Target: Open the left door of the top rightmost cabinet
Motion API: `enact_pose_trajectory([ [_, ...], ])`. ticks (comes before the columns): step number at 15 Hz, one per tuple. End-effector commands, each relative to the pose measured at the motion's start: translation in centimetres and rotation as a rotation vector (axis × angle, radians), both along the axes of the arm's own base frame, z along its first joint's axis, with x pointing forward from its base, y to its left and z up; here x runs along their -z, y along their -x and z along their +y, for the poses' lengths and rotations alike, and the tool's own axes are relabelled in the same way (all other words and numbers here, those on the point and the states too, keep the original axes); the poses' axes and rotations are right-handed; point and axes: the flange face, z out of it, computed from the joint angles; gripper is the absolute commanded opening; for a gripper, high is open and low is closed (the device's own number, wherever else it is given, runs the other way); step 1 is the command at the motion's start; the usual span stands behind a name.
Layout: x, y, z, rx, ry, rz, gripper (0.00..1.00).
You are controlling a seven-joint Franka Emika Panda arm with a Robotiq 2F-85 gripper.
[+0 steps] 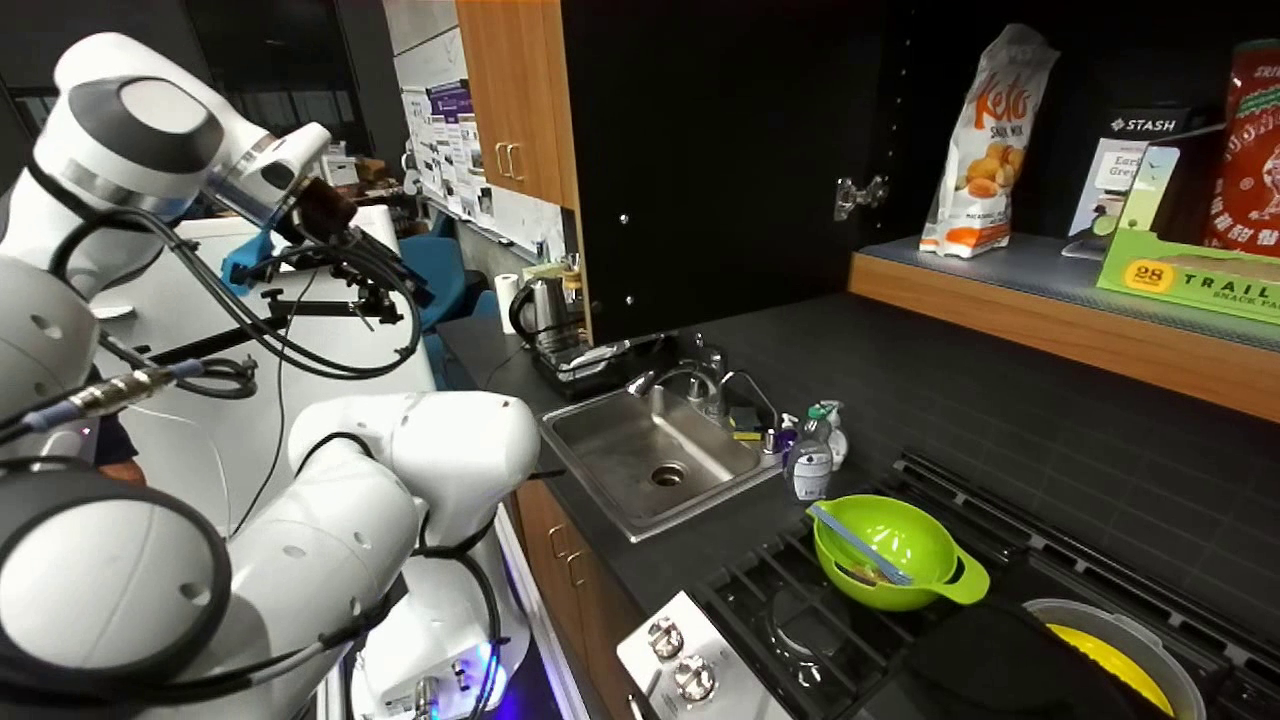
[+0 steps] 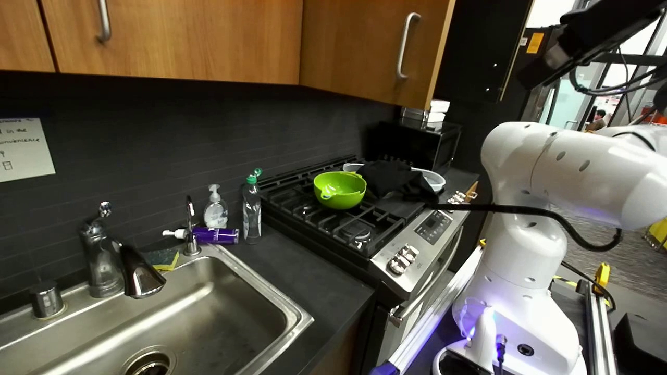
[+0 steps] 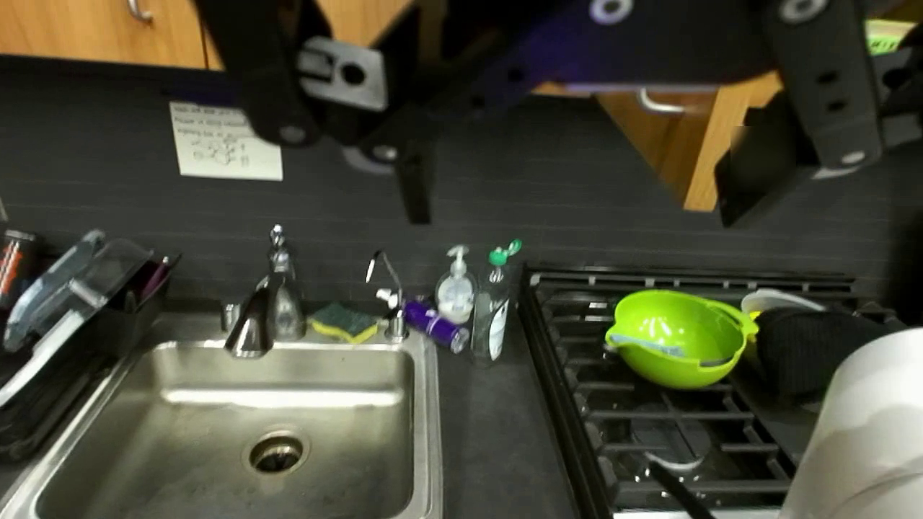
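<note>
Wrist view is showing me the gripper [image 3: 573,213] holding its fingers [image 3: 414,187] apart, the open cabinet door [image 3: 657,137] hanging beyond, rightward.

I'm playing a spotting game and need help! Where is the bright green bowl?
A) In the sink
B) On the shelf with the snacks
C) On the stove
C, because both exterior views show the green bowl sitting on top of the stove.
</note>
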Motion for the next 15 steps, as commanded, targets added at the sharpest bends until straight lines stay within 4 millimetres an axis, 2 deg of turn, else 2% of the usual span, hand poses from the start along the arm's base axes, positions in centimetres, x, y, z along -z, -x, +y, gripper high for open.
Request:
enact_pose_trajectory([
  [1, -1.8, 2.3, -0.5, 0.057, 0.015, -0.195, 1.0],
  [10, -6.9, 6.5, -1.6, 0.129, 0.126, -0.72, 1.0],
  [15, -9.3, 7.2, -2.5, 0.125, 0.197, -0.879, 1.0],
])
